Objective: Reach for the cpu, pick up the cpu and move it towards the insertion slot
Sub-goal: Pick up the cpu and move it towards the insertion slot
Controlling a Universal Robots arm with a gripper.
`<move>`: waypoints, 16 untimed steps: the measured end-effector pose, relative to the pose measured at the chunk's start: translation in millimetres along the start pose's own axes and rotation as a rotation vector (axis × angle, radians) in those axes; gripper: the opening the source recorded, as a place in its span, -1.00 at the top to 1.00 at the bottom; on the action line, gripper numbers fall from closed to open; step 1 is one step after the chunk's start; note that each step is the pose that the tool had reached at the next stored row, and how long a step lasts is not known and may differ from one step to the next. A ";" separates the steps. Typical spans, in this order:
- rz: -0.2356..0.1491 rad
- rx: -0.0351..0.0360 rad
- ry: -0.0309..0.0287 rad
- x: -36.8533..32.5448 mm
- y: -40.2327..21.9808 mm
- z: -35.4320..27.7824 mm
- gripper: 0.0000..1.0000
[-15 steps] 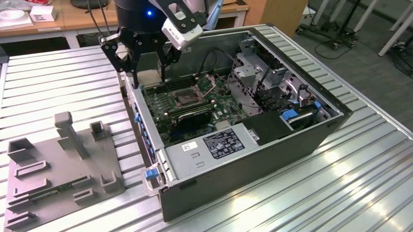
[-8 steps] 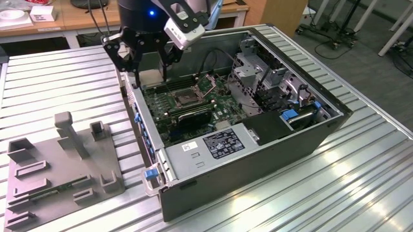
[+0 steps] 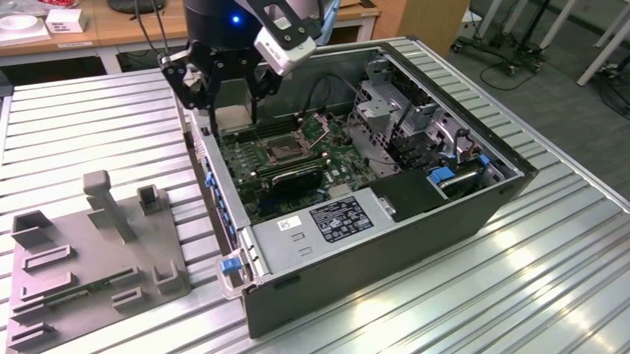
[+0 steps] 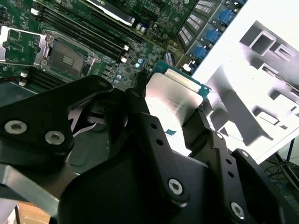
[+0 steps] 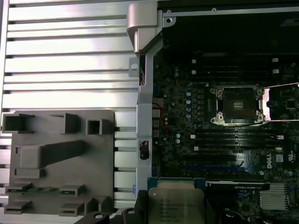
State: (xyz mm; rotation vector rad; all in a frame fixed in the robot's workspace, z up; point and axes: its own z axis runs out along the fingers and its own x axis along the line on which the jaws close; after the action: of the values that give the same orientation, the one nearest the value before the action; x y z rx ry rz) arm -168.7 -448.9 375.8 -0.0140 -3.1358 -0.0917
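Note:
My gripper [image 3: 232,112] is shut on the cpu [image 3: 232,118], a small pale square chip held between the two black fingers. It hangs above the open computer case's wall on the exterior view's left, over the edge of the green board. The second wrist view shows the cpu [image 4: 170,95] with its silvery face clamped by its edges in the gripper [image 4: 168,114]. In the first wrist view the cpu [image 5: 175,205] sits low between the fingers. The insertion slot [image 3: 279,150], a metal-framed socket with a dark centre, lies open on the board, apart from the chip, in both wrist views [image 4: 65,58] [image 5: 238,105].
The open computer case [image 3: 394,243] lies on a ribbed metal table [image 3: 88,125]. A grey moulded fixture [image 3: 88,251] holding a green memory strip [image 3: 91,286] sits at the exterior view's left. A drive cage [image 3: 394,110], cables and a power supply [image 3: 330,220] stand inside the case.

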 end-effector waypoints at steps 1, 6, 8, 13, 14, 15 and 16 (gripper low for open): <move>0.000 0.0001 0.0000 -0.5 0.0 0.0 -0.09; 0.000 0.0001 0.0000 -2.6 0.0 0.0 -0.09; 0.000 0.0000 0.0000 -3.5 0.0 0.0 -0.09; 0.000 0.0001 0.0000 -5.7 0.0 0.0 -0.09; 0.000 0.0000 -0.0001 -6.1 0.0 0.0 -0.09; 0.000 0.0000 -0.0001 -6.5 0.0 0.0 -0.09; 0.000 0.0000 0.0000 -6.9 0.1 0.0 -0.09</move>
State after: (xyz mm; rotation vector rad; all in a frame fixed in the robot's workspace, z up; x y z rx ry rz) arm -161.8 -448.9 375.8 -0.0143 -3.1358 -0.0917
